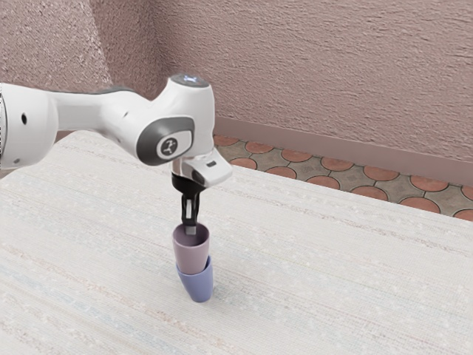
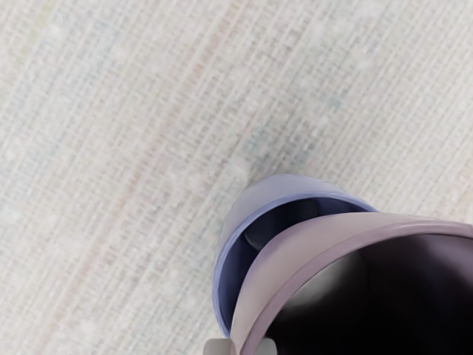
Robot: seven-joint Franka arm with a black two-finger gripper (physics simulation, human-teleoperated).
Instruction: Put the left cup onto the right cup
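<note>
Work surface: the table (image 1: 332, 259) is covered in a pale, finely woven cloth-like finish with faint coloured threads, which the wrist view (image 2: 111, 148) shows plainly. At 12 o'clock from it stands a rough pink stucco wall (image 1: 332, 66) over a floor (image 1: 355, 177) of rounded terracotta tiles.

Task items: the mauve cup (image 1: 191, 253) is a smooth, matt, tapered tumbler, wider at the rim. It sits nested in the mouth of the blue cup (image 1: 198, 287), which has the same shape and finish and rests on the table. In the exterior view the pair lies at about 7 o'clock from the picture's centre. The mauve cup's long axis runs roughly 12 to 6, mouth up. The blue cup leans slightly, its base toward 5 o'clock.

Tool: the black gripper (image 1: 191, 224) hangs from the white arm (image 1: 111, 122) at 12 o'clock of the cups. Its fingers stand close together, pinching the mauve cup's rim wall.

Wrist view: the mauve cup (image 2: 295, 255) overlaps the blue cup (image 2: 288, 188), leaving a crescent of the blue interior in sight. A grey fingertip (image 2: 218, 346) shows against the mauve rim.

Limits: the mauve cup's lower body is hidden inside the blue cup, and its dark interior is cut off at the wrist view's edge.
</note>
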